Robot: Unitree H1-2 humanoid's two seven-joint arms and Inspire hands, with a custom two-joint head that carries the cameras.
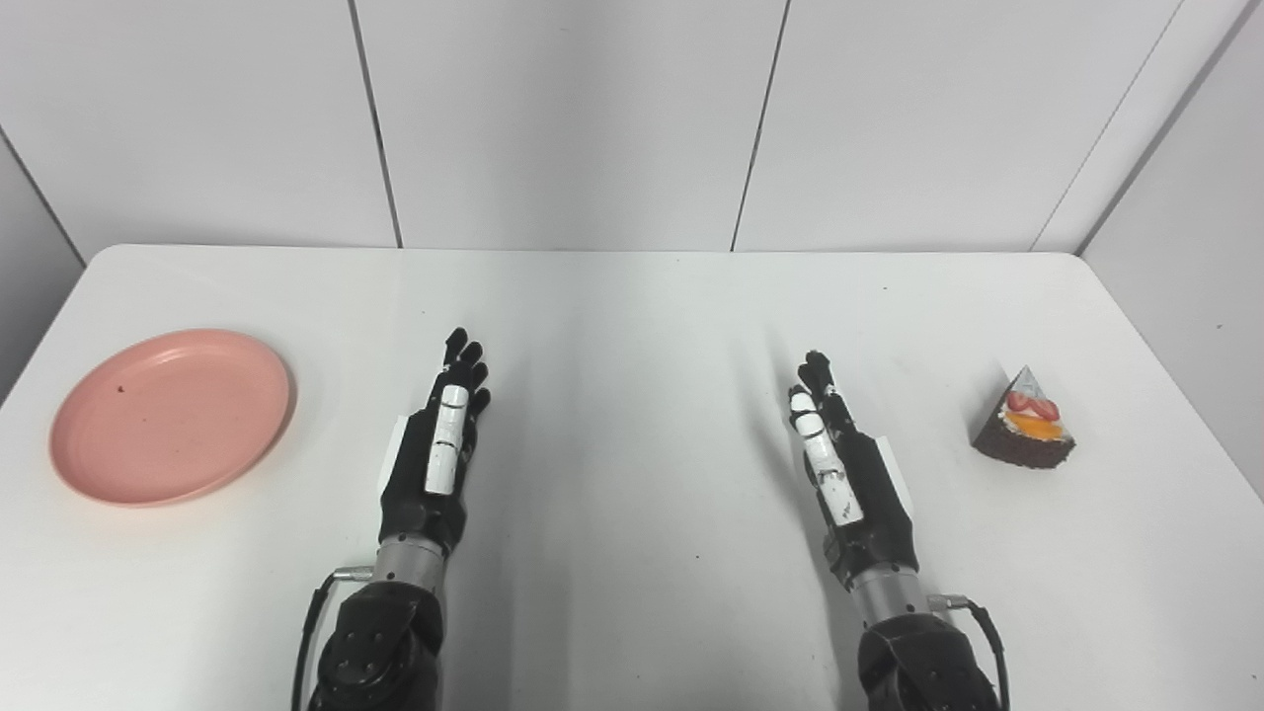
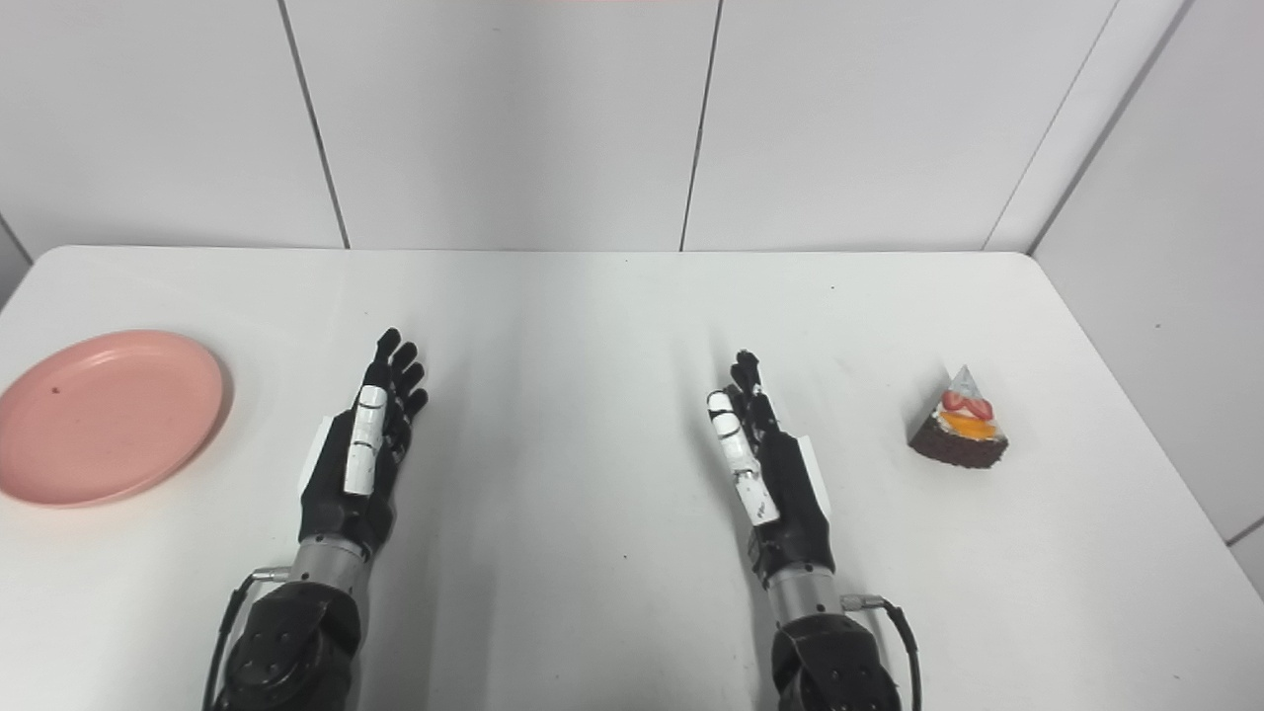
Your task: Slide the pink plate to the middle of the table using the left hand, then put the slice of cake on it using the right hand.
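Here both the left hand (image 1: 439,449) and right hand (image 1: 839,464) lie empty with fingers stretched apart, the plate (image 1: 170,415) well left of them and the cake (image 1: 1025,420) well right, so a careless sideways push could shove the plate off the table (image 1: 632,316).

Both views look down from above the near edge of the table (image 1: 632,296) toward its far edge; the right eye sits slightly rightward; both share almost the whole tabletop.
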